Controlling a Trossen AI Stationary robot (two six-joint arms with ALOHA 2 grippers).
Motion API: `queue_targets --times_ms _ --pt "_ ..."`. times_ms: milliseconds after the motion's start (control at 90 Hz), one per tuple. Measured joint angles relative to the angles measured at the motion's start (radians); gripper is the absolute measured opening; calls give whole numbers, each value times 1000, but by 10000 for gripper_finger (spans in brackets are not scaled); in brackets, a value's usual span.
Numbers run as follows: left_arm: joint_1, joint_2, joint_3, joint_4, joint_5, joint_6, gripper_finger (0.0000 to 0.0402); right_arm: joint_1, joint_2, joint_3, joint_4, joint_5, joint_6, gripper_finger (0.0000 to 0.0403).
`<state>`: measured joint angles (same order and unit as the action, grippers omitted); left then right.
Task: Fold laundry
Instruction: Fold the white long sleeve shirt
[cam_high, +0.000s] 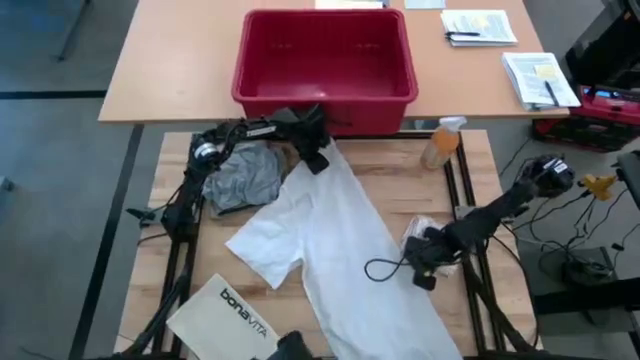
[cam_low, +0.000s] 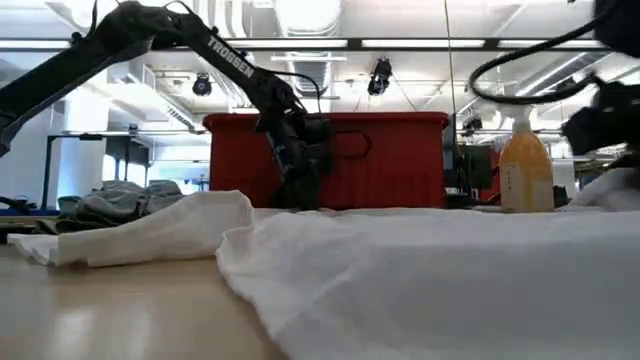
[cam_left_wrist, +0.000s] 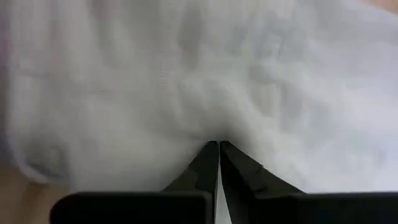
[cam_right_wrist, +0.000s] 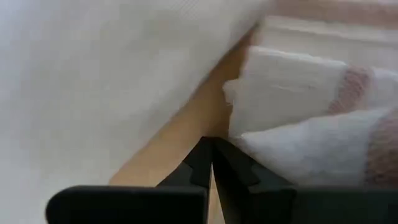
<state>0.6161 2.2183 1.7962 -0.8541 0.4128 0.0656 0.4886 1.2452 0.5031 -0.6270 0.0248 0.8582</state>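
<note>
The large white shirt (cam_high: 340, 240) lies spread in a slant from the table's far middle to its near right corner. My left gripper (cam_high: 318, 158) points down at the shirt's far end and is shut on it. A crumpled grey T-shirt (cam_high: 240, 180) lies at the far left, with a bit of khaki-tan cloth (cam_high: 287, 154) beside it. By the shirt's right edge my right gripper (cam_right_wrist: 211, 142) is shut over bare wood. It stands between the shirt and a small folded white-and-pink cloth (cam_right_wrist: 298, 124). My left gripper pinches the white shirt's far end (cam_left_wrist: 214, 127) between its two shut fingers, coming from above and pointing down. The cloth puckers toward the fingertips; one layer or several, I cannot tell. The rest of the shirt lies slack on the table.
A red basket (cam_high: 325, 60) stands on the tan table just beyond the wooden one. An orange spray bottle (cam_high: 440, 142) stands at the far right. The white "bonavita" bag (cam_high: 235, 310) lies at the near left. A black cable loop (cam_high: 380, 268) hangs from my right arm above the shirt.
</note>
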Motion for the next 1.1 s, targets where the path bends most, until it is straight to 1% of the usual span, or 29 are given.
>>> queue_targets --times_ms 56,144,244,300,356,411,556,600,644,700,744,767,789,800,844,878,1000,1100 --pt "-13 0 0 -1 -4 -29 0 -34 -18 4 -48 102 -45 0" --pt "-34 0 0 -1 -8 -50 0 -78 -49 45 -228 306 -62 0" --pt "-61 0 0 5 -16 -63 0 -87 -104 103 -381 430 -110 0" --pt "-75 0 0 9 -25 -73 0 -88 -150 120 -406 475 -118 0" --pt "-89 0 -1 17 -34 -90 0 -88 -212 128 -380 462 -134 0" --pt "-100 0 -2 29 -37 -110 0 -87 -273 139 -360 407 -139 0" --pt "-137 0 -4 73 -56 -157 0 -84 -407 145 -352 263 6 0" --pt "-159 -1 -4 129 -109 -167 0 -74 -444 145 -325 238 19 0" --pt "-175 -24 4 186 -151 -155 0 -59 -480 145 -303 242 33 0" --pt "-191 -89 2 180 -223 -131 0 -48 -519 145 -305 273 60 0" --pt "-193 -166 2 204 -253 -106 0 -44 -540 145 -309 296 70 0" --pt "-192 -213 2 217 -257 -97 0 -44 -547 145 -310 300 70 0" --pt "-187 -261 3 212 -233 -120 0 -45 -551 145 -310 301 71 0" --pt "-183 -285 3 202 -227 -105 0 -45 -551 144 -311 301 71 0" --pt "-176 -400 2 203 -259 -96 0 -44 -550 144 -311 301 72 0" --pt "-166 -479 3 214 -238 -99 0 -44 -549 144 -310 298 73 0" --pt "-160 -542 15 254 -241 -87 0 -44 -537 145 -296 293 91 0" --pt "-168 -538 -10 242 -296 -59 0 -44 -515 146 -268 291 75 0"
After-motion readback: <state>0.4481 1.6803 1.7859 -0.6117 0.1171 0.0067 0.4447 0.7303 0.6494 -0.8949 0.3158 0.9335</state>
